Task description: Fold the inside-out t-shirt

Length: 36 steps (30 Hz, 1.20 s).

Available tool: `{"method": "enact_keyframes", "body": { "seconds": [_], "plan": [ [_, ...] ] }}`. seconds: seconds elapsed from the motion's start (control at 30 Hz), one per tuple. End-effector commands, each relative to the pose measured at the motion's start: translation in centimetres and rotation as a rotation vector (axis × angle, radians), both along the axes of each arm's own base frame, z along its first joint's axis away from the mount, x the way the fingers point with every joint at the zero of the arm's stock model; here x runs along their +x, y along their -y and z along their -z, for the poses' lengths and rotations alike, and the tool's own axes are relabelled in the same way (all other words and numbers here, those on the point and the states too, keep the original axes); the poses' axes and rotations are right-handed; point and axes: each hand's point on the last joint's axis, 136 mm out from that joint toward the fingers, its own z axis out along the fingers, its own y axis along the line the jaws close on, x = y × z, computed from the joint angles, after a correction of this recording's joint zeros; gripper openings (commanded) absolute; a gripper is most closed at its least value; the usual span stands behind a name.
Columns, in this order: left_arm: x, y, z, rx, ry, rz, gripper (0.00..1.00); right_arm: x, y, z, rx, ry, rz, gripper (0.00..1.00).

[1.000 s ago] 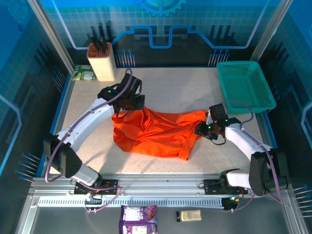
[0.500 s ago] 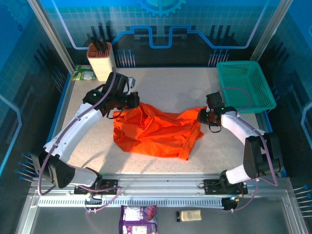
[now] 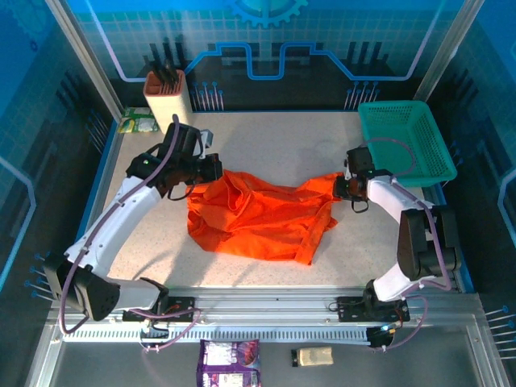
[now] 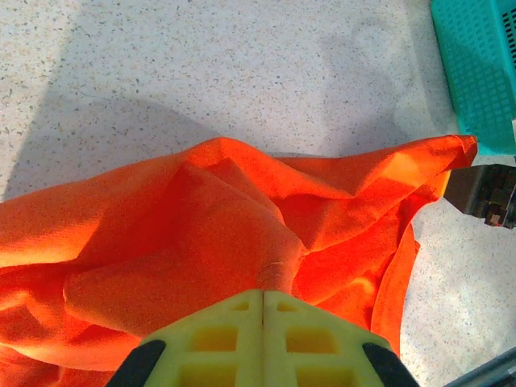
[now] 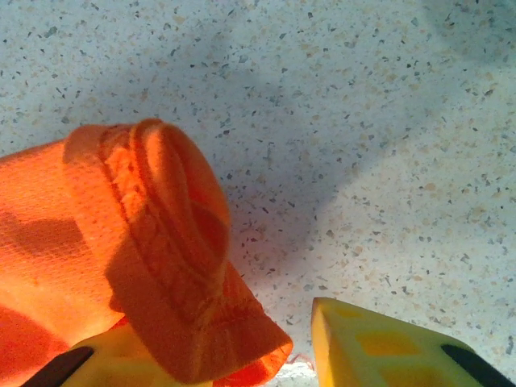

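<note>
The bright orange-red t-shirt lies crumpled mid-table, stretched between both arms. My left gripper is at its far left corner. In the left wrist view the yellow jaws of the left gripper are pressed together on a pinch of the t-shirt. My right gripper is at the shirt's far right corner. In the right wrist view the right gripper has its jaws apart with bare table in the gap. A hemmed fold of the t-shirt drapes over the left finger. The right finger is bare.
A teal mesh basket stands at the far right, close behind the right gripper. A beige holder and a green packet sit at the far left corner. Metal rails border the near edge.
The left gripper has drawn its corner of the shirt leftward. The right gripper has moved away toward the basket. The cloth now spreads wider between them.
</note>
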Motion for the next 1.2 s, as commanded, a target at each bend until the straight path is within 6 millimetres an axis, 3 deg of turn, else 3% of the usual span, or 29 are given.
{"method": "enact_keyframes", "body": {
  "seconds": [0.0,0.2,0.3,0.4,0.53,0.73,0.87,0.97,1.07,1.1,1.17],
  "plan": [
    [-0.3,-0.1,-0.7,-0.039,0.012,-0.008,0.0,1.9,-0.4,-1.0,0.052,0.055,-0.047,0.37],
    [0.0,-0.6,-1.1,-0.041,0.021,-0.02,0.0,3.2,-0.8,-1.6,0.096,0.083,-0.082,0.36],
    [0.2,-0.9,-1.5,-0.054,0.032,-0.028,0.0,3.5,-1.3,-2.5,0.137,0.101,-0.097,0.16],
    [0.5,-2.0,-3.8,-0.071,0.083,-0.055,0.0,3.6,-1.0,-5.2,0.141,0.152,-0.068,0.0],
    [1.3,-4.8,-8.8,-0.13,0.195,-0.118,0.0,4.2,-0.7,-12.6,0.152,0.297,-0.039,0.0],
    [2.0,-11.0,-18.0,-0.207,0.405,-0.243,0.0,3.7,0.3,-28.1,0.201,0.599,-0.023,0.0],
    [1.6,-14.8,-22.9,-0.28,0.523,-0.33,0.0,0.9,1.7,-38.8,0.208,0.834,-0.012,0.0],
    [1.6,-15.4,-24.3,-0.342,0.559,-0.337,0.0,-2.5,2.5,-45.7,0.188,1.019,-0.003,0.0],
    [2.2,-14.6,-24.7,-0.443,0.576,-0.298,0.0,-5.9,2.7,-50.2,0.167,1.172,-0.01,0.0],
    [2.3,-14.5,-25.3,-0.47,0.598,-0.285,0.0,-6.5,2.6,-50.7,0.172,1.202,-0.013,0.0],
    [2.0,-14.8,-28.1,-0.502,0.662,-0.274,0.0,-6.2,2.1,-50.0,0.221,1.207,-0.022,0.0]
  ]
}}
